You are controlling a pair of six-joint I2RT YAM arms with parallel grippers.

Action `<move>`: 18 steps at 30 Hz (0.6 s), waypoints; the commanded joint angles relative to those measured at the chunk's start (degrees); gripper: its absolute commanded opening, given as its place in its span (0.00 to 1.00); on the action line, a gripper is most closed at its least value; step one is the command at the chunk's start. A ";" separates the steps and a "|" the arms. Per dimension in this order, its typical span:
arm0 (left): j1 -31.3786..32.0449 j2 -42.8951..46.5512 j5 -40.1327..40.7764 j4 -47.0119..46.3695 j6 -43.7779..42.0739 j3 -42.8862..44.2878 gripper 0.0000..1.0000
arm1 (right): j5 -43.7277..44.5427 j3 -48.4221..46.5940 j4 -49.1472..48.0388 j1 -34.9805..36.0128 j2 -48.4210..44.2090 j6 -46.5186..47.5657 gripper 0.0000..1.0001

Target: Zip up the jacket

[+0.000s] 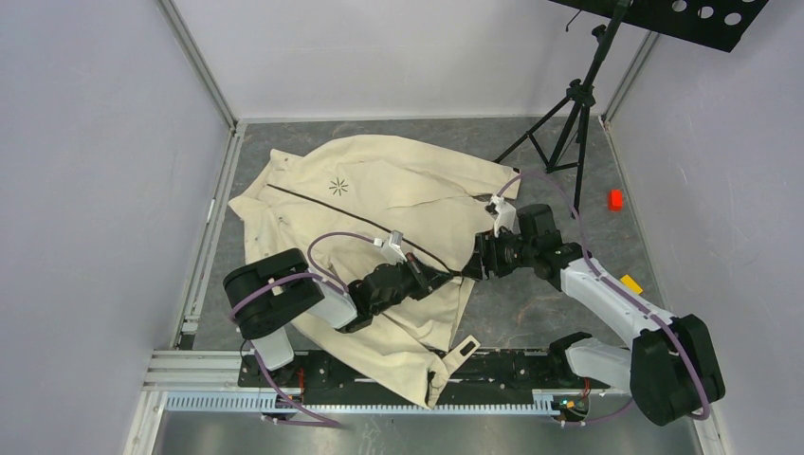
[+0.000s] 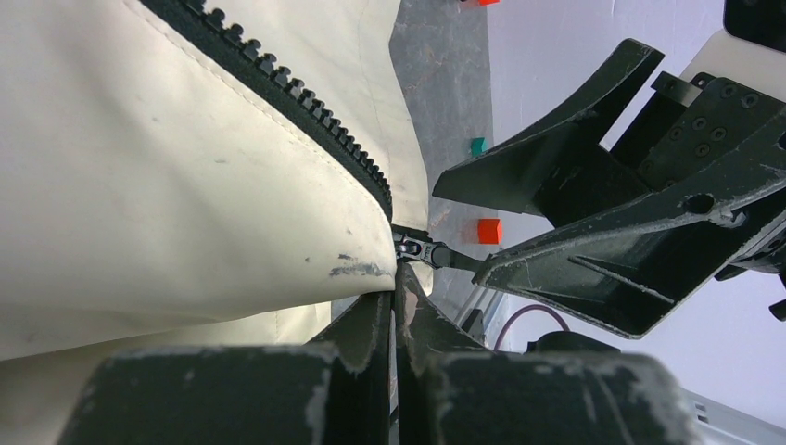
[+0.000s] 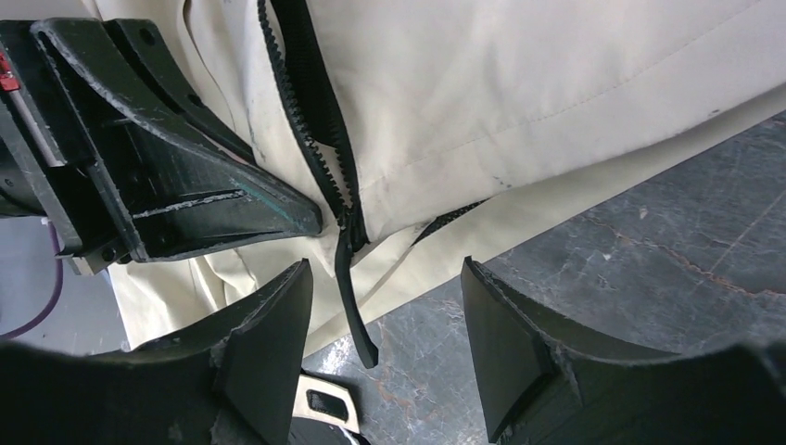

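Jacket spread on bench, left gripper clamped on its edge beside zipper, right gripper open, pull between fingers.

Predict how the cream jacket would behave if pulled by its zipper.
Probably floppy: the jacket lies creased and rumpled. It would likely bunch unless the left tool pins its hem. The zipper tab hangs loose, so may swing.

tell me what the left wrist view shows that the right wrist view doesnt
Only left wrist: a small red cube and a teal cube beyond the cream fabric jacket. Only right wrist: a pale slotted tab at the bottom edge. Both: that jacket, its black zipper teeth and pull, the left gripper shut on its edge, the right gripper open by the pull.
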State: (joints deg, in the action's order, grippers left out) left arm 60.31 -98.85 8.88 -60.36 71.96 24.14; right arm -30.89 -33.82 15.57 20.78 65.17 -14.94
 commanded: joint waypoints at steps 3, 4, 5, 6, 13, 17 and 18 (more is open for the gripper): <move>0.90 0.68 -0.36 -2.40 -1.21 1.26 0.02 | -2.28 1.16 -0.17 0.98 -0.97 -0.55 0.66; 1.00 0.80 -0.36 -2.40 -1.28 1.26 0.02 | -2.48 1.36 -0.19 0.98 -1.06 -0.73 0.66; 0.93 0.89 -0.36 -2.40 -1.22 1.26 0.02 | -2.71 1.62 -0.06 1.04 -1.22 -0.75 0.64; 0.92 0.93 -0.36 -2.31 -1.36 1.26 0.02 | -3.05 1.80 0.03 1.19 -1.43 -0.80 0.62; 0.96 0.74 -0.45 -2.63 -1.56 1.34 0.02 | -5.16 1.68 0.37 1.28 -3.18 -2.93 0.49; 0.96 1.06 -0.31 -2.49 -1.70 1.26 0.02 | -6.54 1.33 -1.00 1.61 -3.12 -4.98 0.23; 1.01 1.11 -0.35 -2.48 -1.73 1.26 0.02 | -6.79 1.14 -1.14 1.72 -2.75 -5.43 0.18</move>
State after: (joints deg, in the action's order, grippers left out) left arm 60.51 -98.85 8.88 -60.36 71.94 24.14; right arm -35.31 -31.90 16.36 21.82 62.89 -18.13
